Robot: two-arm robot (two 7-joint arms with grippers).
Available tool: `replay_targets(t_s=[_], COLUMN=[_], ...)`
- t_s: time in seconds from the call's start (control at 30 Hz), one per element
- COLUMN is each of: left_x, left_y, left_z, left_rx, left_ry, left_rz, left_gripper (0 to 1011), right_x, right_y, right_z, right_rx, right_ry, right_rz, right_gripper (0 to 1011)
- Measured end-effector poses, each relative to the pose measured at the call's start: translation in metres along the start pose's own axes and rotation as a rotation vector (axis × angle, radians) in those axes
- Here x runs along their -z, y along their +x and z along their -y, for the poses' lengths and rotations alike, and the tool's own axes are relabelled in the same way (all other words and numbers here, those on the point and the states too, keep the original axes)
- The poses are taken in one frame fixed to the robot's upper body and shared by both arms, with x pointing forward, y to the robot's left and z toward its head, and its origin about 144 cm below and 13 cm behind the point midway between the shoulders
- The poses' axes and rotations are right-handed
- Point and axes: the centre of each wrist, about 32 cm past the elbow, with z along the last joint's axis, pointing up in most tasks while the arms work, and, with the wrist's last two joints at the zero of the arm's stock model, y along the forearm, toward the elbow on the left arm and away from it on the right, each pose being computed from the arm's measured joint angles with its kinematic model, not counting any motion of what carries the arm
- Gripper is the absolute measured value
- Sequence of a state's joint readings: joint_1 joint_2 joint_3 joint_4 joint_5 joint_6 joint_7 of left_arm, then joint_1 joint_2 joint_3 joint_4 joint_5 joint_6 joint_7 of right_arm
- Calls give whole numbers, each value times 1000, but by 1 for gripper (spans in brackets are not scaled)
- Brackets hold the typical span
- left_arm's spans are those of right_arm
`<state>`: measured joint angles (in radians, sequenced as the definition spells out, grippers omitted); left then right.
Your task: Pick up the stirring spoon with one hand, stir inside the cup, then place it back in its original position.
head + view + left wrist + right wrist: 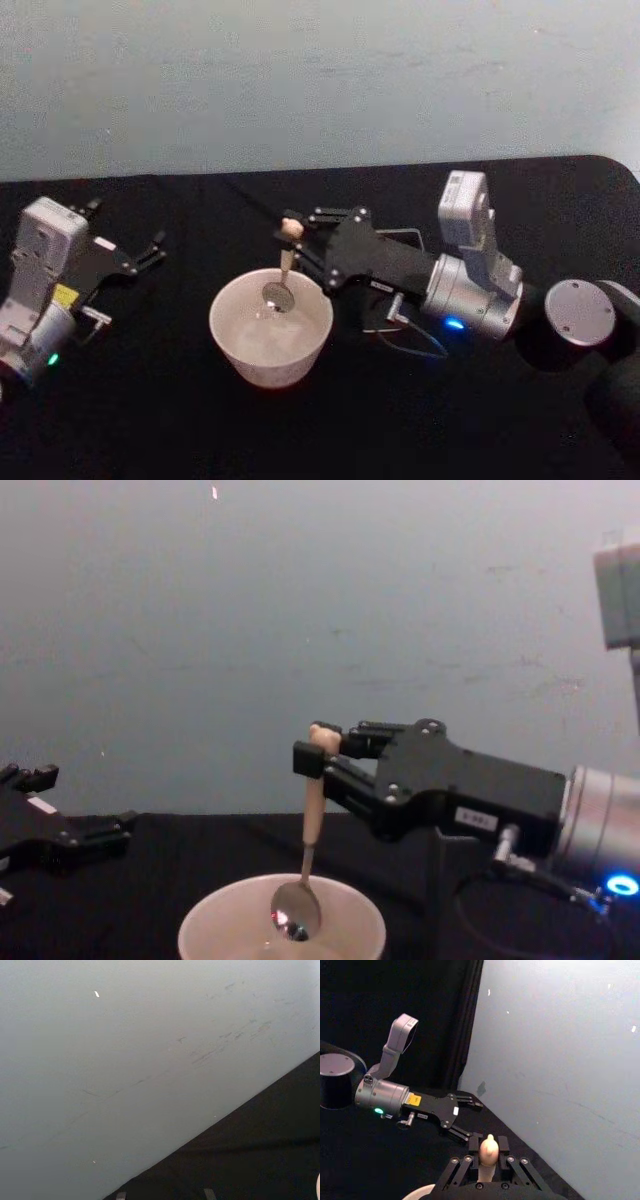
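Right gripper (318, 750): my jaws clench the spoon (312, 820), tip dipped in the cup (200, 925). A wide sweep probably tips it. Left gripper (471, 1120) idle, released.

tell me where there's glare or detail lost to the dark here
head view: the cup is washed pale inside, the black table swallows shadows round the parked left gripper; chest view: the stirring spoon, held by the right gripper, has a small glint on its bowl; left wrist view: the pale wall is evenly lit.
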<state>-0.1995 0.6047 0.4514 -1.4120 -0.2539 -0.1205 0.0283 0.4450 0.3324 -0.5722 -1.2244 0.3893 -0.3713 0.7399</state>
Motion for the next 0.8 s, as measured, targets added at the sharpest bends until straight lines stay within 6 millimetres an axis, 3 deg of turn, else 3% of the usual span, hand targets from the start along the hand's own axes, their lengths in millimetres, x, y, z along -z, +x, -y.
replay_targets(t_s=[0.8], left_x=[0], left_y=[0], left_z=[0], left_rx=[0], left_ry=[0], left_rz=[0], left_gripper=[1001], right_x=[21], right_y=[-6], right_z=[-13], right_rx=[-5], right_ry=[-13], right_rz=[33], right_gripper=[214])
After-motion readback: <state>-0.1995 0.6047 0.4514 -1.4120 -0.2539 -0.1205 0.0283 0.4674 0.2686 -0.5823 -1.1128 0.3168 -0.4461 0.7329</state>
